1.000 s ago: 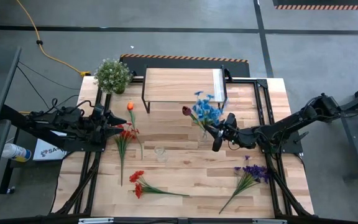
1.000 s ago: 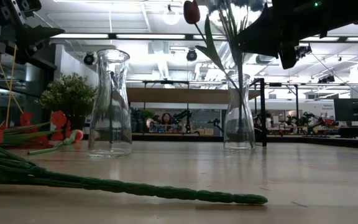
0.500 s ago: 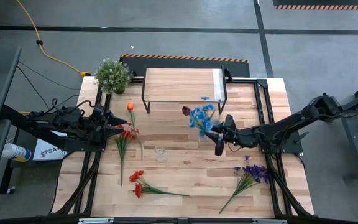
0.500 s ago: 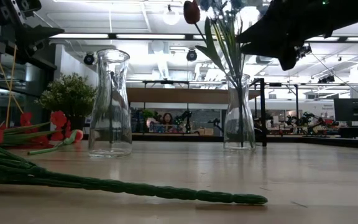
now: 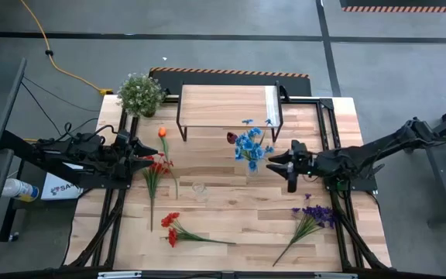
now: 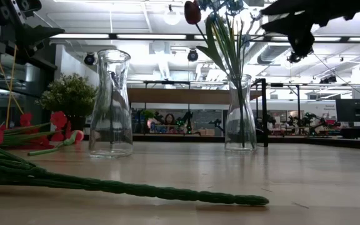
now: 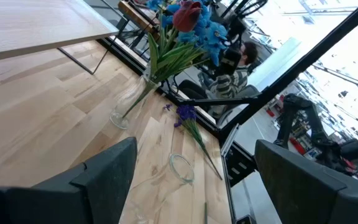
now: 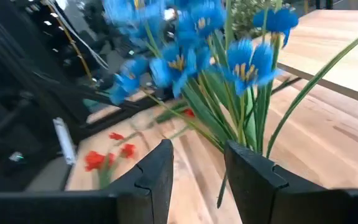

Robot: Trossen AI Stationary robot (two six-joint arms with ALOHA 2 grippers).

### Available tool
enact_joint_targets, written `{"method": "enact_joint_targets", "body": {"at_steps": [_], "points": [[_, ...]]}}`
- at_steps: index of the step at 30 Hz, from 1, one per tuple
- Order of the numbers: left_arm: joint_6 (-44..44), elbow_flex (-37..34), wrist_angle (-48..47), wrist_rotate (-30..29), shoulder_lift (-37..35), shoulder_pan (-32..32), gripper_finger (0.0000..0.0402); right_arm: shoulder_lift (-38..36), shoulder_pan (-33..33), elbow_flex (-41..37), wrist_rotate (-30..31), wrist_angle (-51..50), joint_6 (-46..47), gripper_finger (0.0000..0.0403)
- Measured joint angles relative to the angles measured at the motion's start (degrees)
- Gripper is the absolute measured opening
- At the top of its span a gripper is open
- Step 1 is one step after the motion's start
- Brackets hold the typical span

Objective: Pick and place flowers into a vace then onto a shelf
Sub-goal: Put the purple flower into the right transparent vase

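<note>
A clear vase (image 5: 251,167) (image 6: 239,115) stands right of the table's centre. It holds a blue spray (image 5: 250,145) (image 8: 191,62) and a dark red bud (image 5: 231,138) (image 6: 192,11). A second, empty vase (image 5: 200,190) (image 6: 111,106) stands upright near the centre. My right gripper (image 5: 274,162) (image 8: 197,168) is open, just right of the filled vase and touching nothing. My left gripper (image 5: 150,160) (image 7: 194,180) is open and hovers over a red bunch (image 5: 155,167) beside the orange tulip (image 5: 162,133). Another red bunch (image 5: 171,229) and a purple spray (image 5: 313,215) lie near the front edge.
The shelf (image 5: 227,107) stands at the table's far side, with the filled vase just in front of its right end. A bushy potted plant (image 5: 139,93) sits at the far left corner. Bare tabletop lies between the filled vase and the front edge.
My right gripper has let go of the blue spray and drawn back toward the table's right edge, away from the vase. The blue spray, earlier leaning toward the gripper, now stands in the vase on its own beside the dark red bud.
</note>
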Motion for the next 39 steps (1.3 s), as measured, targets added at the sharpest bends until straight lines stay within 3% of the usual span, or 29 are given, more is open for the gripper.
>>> {"method": "enact_joint_targets", "body": {"at_steps": [9,17,23,29,39], "points": [[0.0,0.02,0.02,0.0,0.02,0.02,0.0358,-8.89,0.0,0.0,-14.04,-8.0,13.05,0.0134],[-0.94,0.01,0.2,-0.04,0.02,0.01,0.0358,-9.51,0.02,0.0,-22.36,-8.18,18.79,0.0133],[-6.46,0.0,0.24,-0.03,0.02,0.02,0.0358,-9.51,0.11,0.0,-22.96,-4.94,17.48,0.0133],[-11.73,0.0,0.69,0.02,0.02,0.0,0.0358,-9.51,2.6,0.0,-22.06,6.61,10.32,0.0134],[-9.14,0.04,10.58,0.03,0.02,0.02,0.0358,-9.51,8.21,0.07,-17.6,22.8,-3.49,0.0134]]}}
